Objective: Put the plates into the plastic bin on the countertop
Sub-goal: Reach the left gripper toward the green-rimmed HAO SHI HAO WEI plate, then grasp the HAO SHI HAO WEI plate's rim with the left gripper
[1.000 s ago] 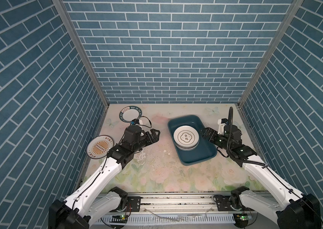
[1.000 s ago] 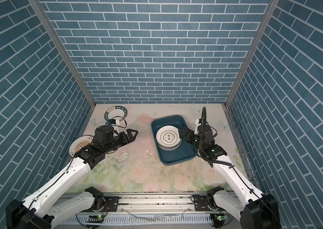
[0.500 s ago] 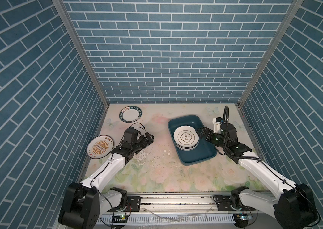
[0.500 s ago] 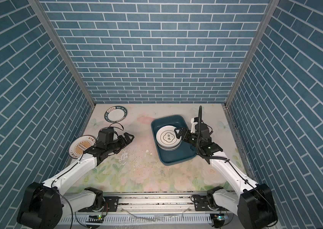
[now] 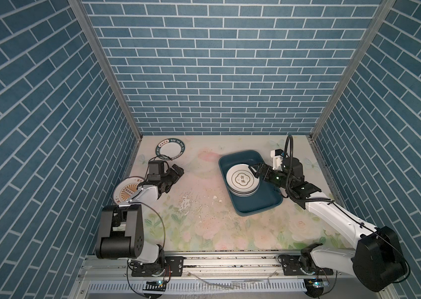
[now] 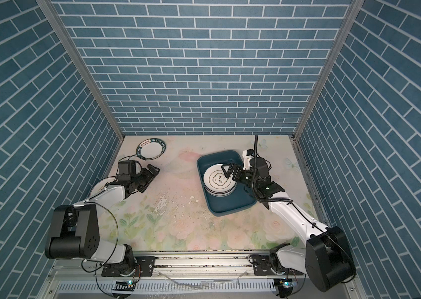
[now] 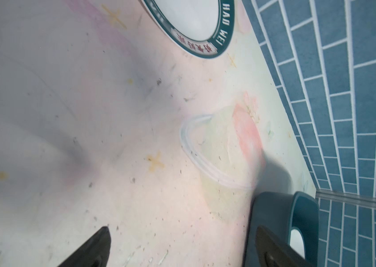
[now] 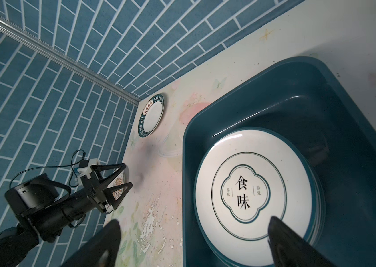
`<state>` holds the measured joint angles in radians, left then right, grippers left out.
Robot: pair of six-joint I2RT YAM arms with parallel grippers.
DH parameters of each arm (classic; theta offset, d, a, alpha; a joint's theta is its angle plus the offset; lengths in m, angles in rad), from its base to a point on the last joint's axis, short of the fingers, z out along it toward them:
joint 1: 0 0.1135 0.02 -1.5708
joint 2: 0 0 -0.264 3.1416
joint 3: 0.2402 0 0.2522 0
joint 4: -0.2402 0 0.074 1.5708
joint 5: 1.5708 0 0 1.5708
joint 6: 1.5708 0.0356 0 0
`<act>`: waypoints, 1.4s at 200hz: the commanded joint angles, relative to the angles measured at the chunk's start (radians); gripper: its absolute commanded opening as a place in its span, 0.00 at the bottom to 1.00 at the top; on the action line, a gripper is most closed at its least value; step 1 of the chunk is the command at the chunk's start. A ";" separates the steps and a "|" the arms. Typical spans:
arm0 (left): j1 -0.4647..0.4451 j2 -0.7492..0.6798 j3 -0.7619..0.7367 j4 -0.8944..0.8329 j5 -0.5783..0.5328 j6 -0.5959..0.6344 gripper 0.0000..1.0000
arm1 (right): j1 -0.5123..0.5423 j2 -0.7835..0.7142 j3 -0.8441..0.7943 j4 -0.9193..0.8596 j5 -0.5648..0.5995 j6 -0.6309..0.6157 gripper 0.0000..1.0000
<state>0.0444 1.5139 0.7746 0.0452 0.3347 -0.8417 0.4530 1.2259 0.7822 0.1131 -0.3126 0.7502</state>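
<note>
- Pulling back beside the sunburst plate (image 5: 122, 191), the left arm (image 5: 147, 194) held its jaws wide, empty.
- Right arm (image 5: 292, 176) had advanced over the stacked plates (image 5: 241, 178) in the plastic bin (image 5: 256, 204), jaws wide.
- Teal-rimmed plate (image 5: 171, 151) still waited on the table (image 5: 204, 220).

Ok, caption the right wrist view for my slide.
Open right gripper at the plate stack in the teal bin; lettered plate outside.
</note>
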 commanded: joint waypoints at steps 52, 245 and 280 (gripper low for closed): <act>0.089 0.233 0.169 0.078 0.021 -0.007 1.00 | 0.008 -0.008 0.043 0.045 0.004 0.038 0.99; 0.203 0.695 0.496 0.175 0.055 -0.150 0.75 | 0.009 0.061 0.106 0.009 0.063 0.027 0.98; 0.203 0.736 0.540 0.146 0.047 -0.149 0.61 | 0.008 0.075 0.108 0.017 0.087 0.030 0.99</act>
<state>0.2436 2.1818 1.3155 0.3248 0.4053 -0.9905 0.4576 1.2926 0.8692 0.1135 -0.2523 0.7624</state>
